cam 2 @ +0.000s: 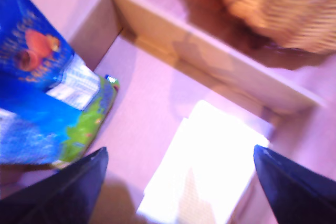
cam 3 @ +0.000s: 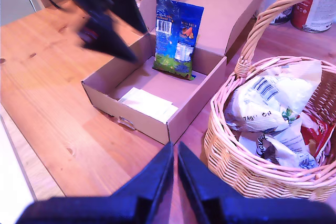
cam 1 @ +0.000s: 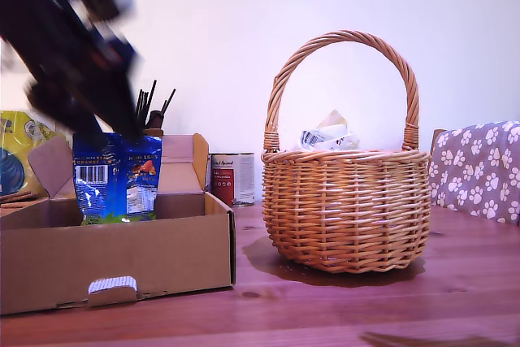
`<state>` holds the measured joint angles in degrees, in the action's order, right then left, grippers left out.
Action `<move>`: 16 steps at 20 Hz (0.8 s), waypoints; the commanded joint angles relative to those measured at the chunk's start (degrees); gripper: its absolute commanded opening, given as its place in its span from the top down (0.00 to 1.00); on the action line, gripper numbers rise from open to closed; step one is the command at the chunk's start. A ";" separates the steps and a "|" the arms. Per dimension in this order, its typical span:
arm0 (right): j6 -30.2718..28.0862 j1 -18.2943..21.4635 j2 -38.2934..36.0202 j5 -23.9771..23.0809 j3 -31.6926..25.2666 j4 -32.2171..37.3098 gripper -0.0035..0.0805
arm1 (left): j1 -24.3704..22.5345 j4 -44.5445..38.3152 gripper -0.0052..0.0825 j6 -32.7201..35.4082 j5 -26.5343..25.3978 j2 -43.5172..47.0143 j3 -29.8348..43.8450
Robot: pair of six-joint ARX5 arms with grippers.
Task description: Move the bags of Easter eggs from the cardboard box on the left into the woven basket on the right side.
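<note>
one bag of easter eggs is seen standing upright in the cardboard box, leaned against the back wall under the raised lid flap. in the exterior view the box is placed toward 8 o'clock of the frame and the woven basket toward 4 o'clock, so the bag is found at about 9 o'clock of the basket, well apart from it. both are carried by the wooden table. a white sheet is laid flat on the box floor. several crumpled packets are already held in the basket.

the first end effector is spread wide and nothing is held between its fingers. it is hung over the inside of the box, near the bag but not touching it, and it is blurred in every view. the second end effector is drawn almost together with nothing in it, and is kept above the table at the top right of the exterior view.

the bag is judged light, soft and glossy, so it is likely to crumple and slip, and its loose contents may shift when it is raised. a hold on the flat top seam is advised, with the fingers set across front and back faces. a pinch lower down, over the filled part, would probably be less secure. the tall arched handle has to be cleared on the way in.
</note>
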<state>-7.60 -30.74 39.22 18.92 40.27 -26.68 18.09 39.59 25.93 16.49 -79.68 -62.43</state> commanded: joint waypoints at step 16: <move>0.07 0.11 0.92 -0.02 -0.98 -0.22 0.96 | -8.76 -27.47 0.04 11.56 3.28 -4.24 -2.80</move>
<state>-7.60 -30.74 40.03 18.92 40.27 -26.96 9.52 12.40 36.84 19.11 -81.49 -64.86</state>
